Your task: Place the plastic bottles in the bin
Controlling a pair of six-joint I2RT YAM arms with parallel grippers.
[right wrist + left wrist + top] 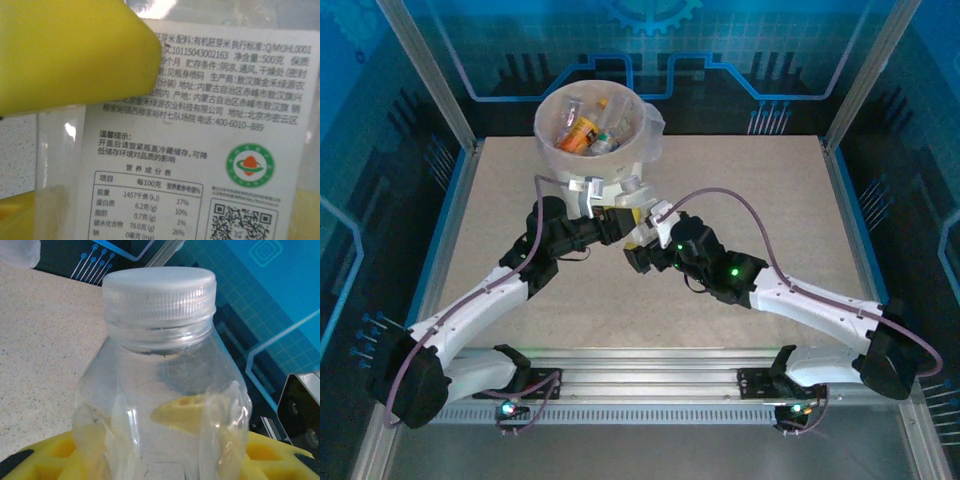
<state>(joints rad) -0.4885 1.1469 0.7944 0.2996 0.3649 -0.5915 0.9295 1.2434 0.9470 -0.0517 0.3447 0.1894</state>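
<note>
A clear plastic bottle (160, 390) with a white cap (160, 287) stands upright between my two grippers, just in front of the bin (612, 165). My left gripper (618, 218) (160, 450) is shut on its body, a yellow finger (45, 460) at each side and the walls pressed in. The bottle's white printed label (200, 150) is close up in the right wrist view. My right gripper (646, 242) (165, 225) stands open around the same bottle. The white bin holds several bottles (585, 132), one with an orange label.
Both arms meet at the table's middle, right against the bin's near wall. A yellow finger (70, 50) crosses the label at top left. A grey part of the right arm (300, 412) sits close beside the bottle. Blue walls enclose the table.
</note>
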